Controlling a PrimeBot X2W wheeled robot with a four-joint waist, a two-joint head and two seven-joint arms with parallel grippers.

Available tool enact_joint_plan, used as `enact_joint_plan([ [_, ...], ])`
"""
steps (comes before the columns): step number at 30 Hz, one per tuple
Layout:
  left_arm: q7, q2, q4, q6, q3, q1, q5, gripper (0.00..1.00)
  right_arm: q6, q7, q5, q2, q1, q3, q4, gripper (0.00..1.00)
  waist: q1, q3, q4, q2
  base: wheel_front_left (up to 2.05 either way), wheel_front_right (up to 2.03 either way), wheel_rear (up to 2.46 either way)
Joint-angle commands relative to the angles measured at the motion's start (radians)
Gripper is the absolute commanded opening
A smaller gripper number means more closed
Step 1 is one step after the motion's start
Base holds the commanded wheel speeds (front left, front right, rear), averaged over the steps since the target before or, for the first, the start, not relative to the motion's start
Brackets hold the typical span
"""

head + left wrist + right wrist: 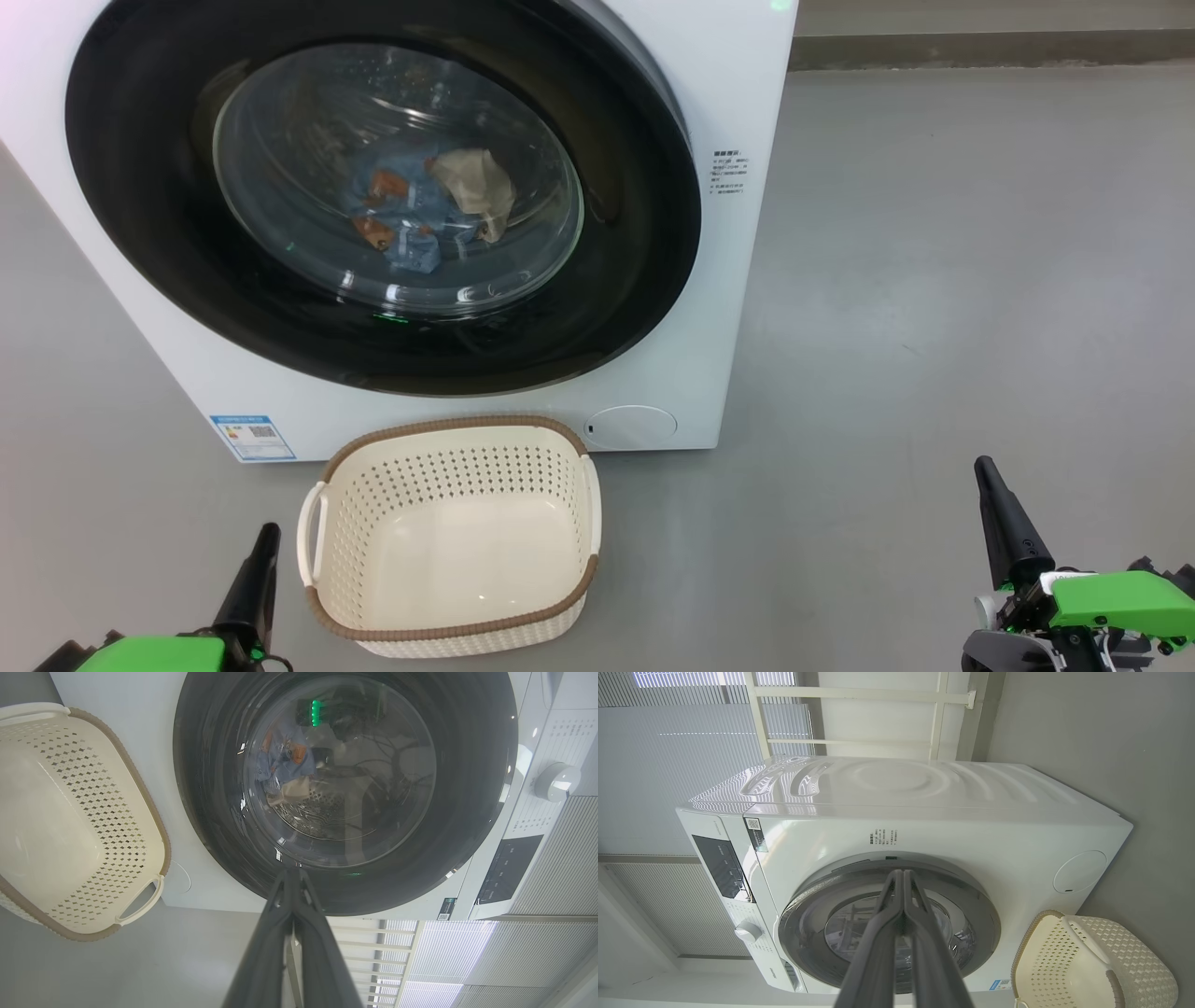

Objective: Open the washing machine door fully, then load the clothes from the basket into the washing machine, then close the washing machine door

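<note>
1. One washing machine [738, 280] stands on the grey floor [934, 327]. The head view cuts off its top and left side.
2. One washing machine door [140, 187] lies closed flat against the machine's front. Reflections cloud its glass window.
3. One basket [448, 426] sits on the floor just in front of the machine, below the door, with its bare bottom showing. The left wrist view crops its far end.
4. The clothes [411, 219] lie inside the drum behind the glass. One cream-beige piece rests against light-blue fabric with orange prints. There are perhaps two or three blue pieces, but the glass makes the count unsure.
5. There are two grippers. The left gripper [267, 541] is near the basket's left handle but apart from it. The right gripper [986, 476] is well apart from the basket, over bare floor. Each has its fingers pressed together, holding and touching nothing.
6. One round white cap [632, 426] and one blue label [252, 437] sit low on the machine's front. The label's print is too small to read.
</note>
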Motion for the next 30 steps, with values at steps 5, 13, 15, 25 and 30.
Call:
enact_joint_plan([
  [5,0.003,0.011,-0.019,-0.003,0.035,-0.043,-0.008,0.0,0.002,0.007,0.005,-0.001,-0.007,0.021,-0.03,0.0,0.0,0.0,0.0,0.0,0.0,0.0,0.0],
  [13,0.004,0.01,-0.019,-0.003,0.036,-0.043,-0.007,0.0,0.002,0.007,0.005,-0.001,-0.007,0.02,-0.03,0.0,0.0,0.0,0.0,0.0,0.0,0.0,0.0],
  [15,0.004,0.01,-0.019,-0.003,0.037,-0.043,-0.007,0.0,0.002,0.007,0.005,-0.001,-0.007,0.02,-0.03,0.0,0.0,0.0,0.0,0.0,0.0,0.0,0.0],
  [25,0.005,0.01,-0.019,-0.003,0.037,-0.043,-0.006,0.0,0.002,0.008,0.005,-0.001,-0.007,0.02,-0.03,0.0,0.0,0.0,0.0,0.0,0.0,0.0,0.0],
  [30,0.005,0.009,-0.019,-0.003,0.038,-0.043,-0.006,0.0,0.002,0.008,0.005,-0.001,-0.007,0.02,-0.03,0.0,0.0,0.0,0.0,0.0,0.0,0.0,0.0],
])
